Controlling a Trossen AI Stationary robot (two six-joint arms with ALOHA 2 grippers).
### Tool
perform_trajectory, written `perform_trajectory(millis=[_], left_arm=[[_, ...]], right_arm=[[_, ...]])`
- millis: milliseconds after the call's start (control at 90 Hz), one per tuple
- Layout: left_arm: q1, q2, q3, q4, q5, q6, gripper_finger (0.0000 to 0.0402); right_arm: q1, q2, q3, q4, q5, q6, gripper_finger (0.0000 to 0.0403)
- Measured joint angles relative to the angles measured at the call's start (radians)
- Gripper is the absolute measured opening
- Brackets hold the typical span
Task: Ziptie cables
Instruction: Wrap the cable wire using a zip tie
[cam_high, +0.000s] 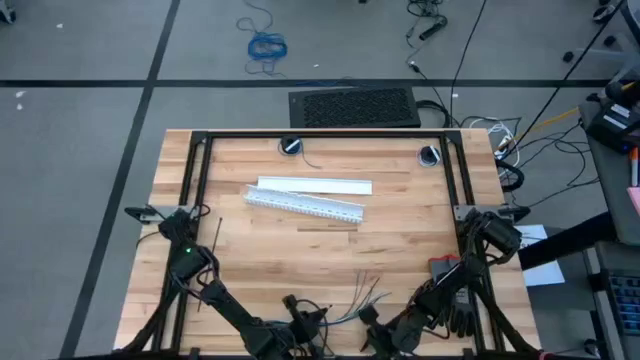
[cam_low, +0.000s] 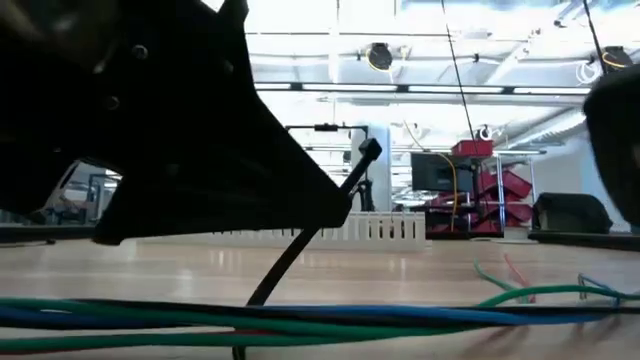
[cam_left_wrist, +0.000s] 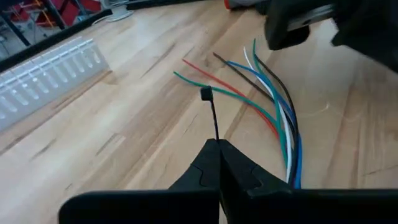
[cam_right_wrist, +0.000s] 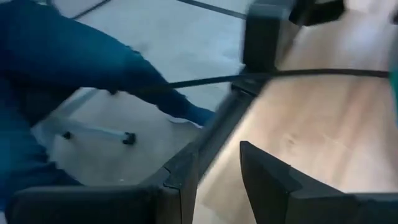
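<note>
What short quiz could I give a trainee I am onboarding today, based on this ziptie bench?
1. True or false: the left gripper is shut on a ziptie.
2. The cables lie: A in the white duct; B loose on the table; C on the floor.
3. Fill in: the right gripper is ____.

Key: 1 true; 2 B; 3 open.

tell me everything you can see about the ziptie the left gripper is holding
The ziptie is a very thin, curved black strip, plastic by the look of it, ending in a small square head. The left gripper is shut on it not far below the head, so the strip sticks out past the fingertips, head outward, slanting up off the wooden table. The head hangs beside the fanned ends of the cables; whether it touches them cannot be told.
</note>
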Motion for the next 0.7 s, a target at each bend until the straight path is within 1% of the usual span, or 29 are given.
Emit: perform_trajectory(millis=[111,200,267,333,533,700], left_arm=[[0.000,0.000,0.000,0.002,0.004,-0.003,0.0000],[0.000,0.000,0.000,0.001,0.007,-0.006,0.0000],[0.000,0.000,0.000,-0.003,0.012,-0.009,0.0000],[-0.001,0.000,0.000,-0.004,0.012,-0.012,0.0000],[-0.001,0.000,0.000,-0.007,0.017,-0.011,0.0000],[-0.001,0.000,0.001,-0.009,0.018,-0.012,0.0000]], right_arm=[[0.022,0.029,0.001,0.050,0.019,-0.043,0.0113],[0.040,0.075,0.004,0.091,0.084,-0.064,0.0118],[0.054,0.111,0.036,0.111,0.144,-0.094,0.0124],[0.060,0.149,0.080,0.108,0.182,-0.128,0.0130],[0.058,0.241,0.209,0.095,0.248,-0.203,0.0141],[0.059,0.261,0.246,0.087,0.265,-0.234,0.0141]])
